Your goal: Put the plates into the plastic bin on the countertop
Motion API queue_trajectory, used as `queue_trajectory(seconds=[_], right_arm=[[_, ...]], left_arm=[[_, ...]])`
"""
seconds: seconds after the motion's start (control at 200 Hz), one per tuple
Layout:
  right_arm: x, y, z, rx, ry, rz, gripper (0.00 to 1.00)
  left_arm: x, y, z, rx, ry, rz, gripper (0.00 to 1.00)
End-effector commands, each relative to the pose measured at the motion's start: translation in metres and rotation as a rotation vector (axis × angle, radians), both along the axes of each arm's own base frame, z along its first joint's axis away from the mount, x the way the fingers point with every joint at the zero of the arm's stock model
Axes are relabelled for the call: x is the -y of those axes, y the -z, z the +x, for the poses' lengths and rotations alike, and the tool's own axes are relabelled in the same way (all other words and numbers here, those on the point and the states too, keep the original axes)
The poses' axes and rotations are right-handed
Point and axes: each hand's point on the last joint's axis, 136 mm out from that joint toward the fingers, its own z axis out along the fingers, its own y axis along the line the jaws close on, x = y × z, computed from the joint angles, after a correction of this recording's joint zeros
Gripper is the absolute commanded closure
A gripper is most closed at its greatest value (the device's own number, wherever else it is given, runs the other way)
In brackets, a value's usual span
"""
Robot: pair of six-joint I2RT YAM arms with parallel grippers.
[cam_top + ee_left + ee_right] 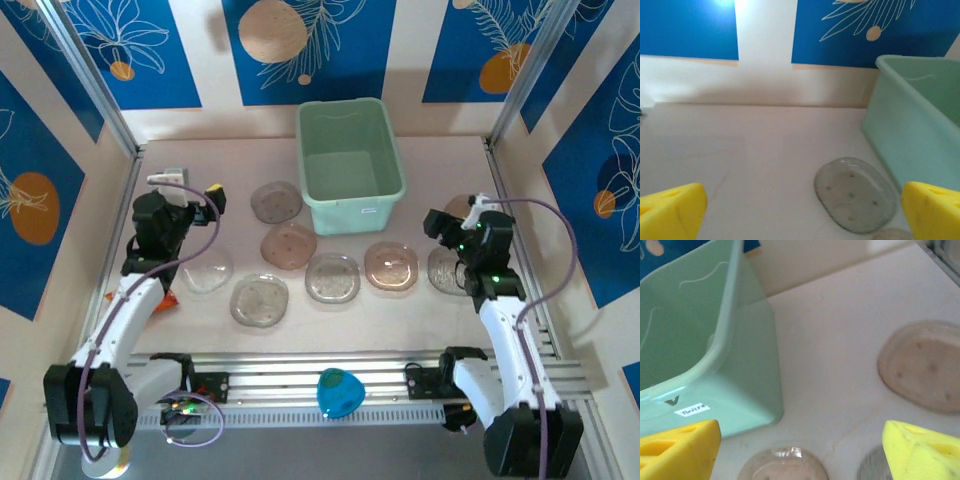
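The left gripper (pixel 212 200) hangs over the worktop (pixel 230 160), fingers (pixel 670 212) wide apart, holding nothing. The plates (pixel 288 244) lie scattered on it before the plastic bin (pixel 355 208). The right gripper (pixel 435 222) likewise has fingers (pixel 920 450) spread, gripping nothing.

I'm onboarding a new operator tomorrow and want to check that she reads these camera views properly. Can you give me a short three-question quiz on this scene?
1. Short answer: which wall of the plastic bin carries the small white label?
2. True or false: some of the plates already lie in the bin.
3. Multiple choice: the left gripper is A) shut on a plate, B) open and holding nothing, C) down inside the bin.

Key:
1. The near wall.
2. False; the bin is empty.
3. B.
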Motion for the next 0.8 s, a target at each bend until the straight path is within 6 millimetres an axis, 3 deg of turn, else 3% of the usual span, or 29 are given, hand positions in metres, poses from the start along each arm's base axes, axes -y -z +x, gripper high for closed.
queue_trajectory(seconds=[0.0, 0.12, 0.225, 0.38, 0.555, 0.795], right_arm=[[-0.001, 0.042, -0.047, -0.256, 0.060, 0.266, 0.18], [0.009, 0.063, -0.060, -0.362, 0.137, 0.378, 0.23], [0.008, 0.075, -0.053, -0.416, 0.134, 0.526, 0.24], [0.028, 0.085, -0.047, -0.457, 0.188, 0.773, 0.34], [0.046, 0.093, -0.054, -0.510, 0.246, 0.787, 0.34], [0.043, 0.112, -0.061, -0.595, 0.329, 0.930, 0.41]], left_arm=[[0.013, 0.033, -0.020, -0.282, 0.017, -0.139, 0.00], [0.028, 0.034, -0.026, -0.331, 0.049, -0.216, 0.00], [0.037, 0.037, -0.028, -0.365, 0.066, -0.258, 0.00], [0.051, 0.041, -0.025, -0.408, 0.098, -0.260, 0.00], [0.069, 0.045, -0.017, -0.441, 0.143, -0.263, 0.00], [0.080, 0.052, 0.001, -0.476, 0.167, -0.249, 0.00]])
